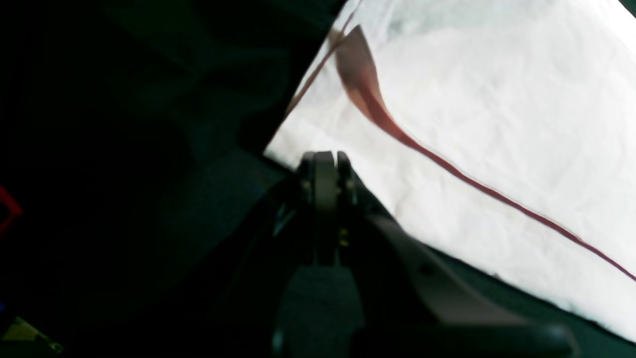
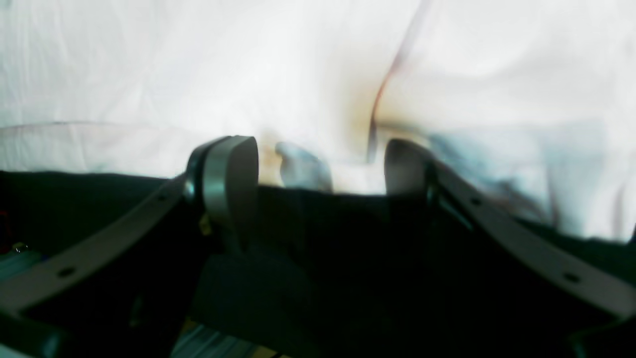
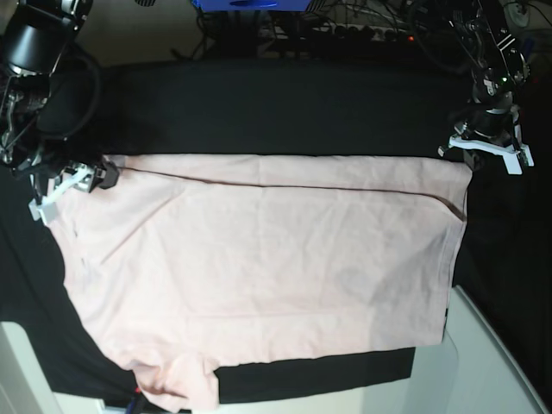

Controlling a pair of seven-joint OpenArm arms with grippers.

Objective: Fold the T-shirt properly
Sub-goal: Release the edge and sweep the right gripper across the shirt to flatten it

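Black cloth is covering the worktop [image 3: 285, 108], where the shirt [image 3: 267, 267] is lying flat between both claws with one narrow fold along its far edge, the left claw [image 1: 325, 164] clenching at a corner, the right claw [image 2: 320, 166] gaping over the hem, most folding remaining.

Both wrist views are harshly exposed: the T-shirt [image 1: 497, 124] burns out to near white ahead of the jaws, its pink lost to glare, while the black cloth [image 1: 124, 149] beside and behind them sinks into almost featureless dark. The left gripper [image 1: 325, 166] and right gripper [image 2: 320, 166] are soft and out of focus, with smeared edges. The base view is evenly lit and sharper, with the shirt's creases showing only faint shadows.
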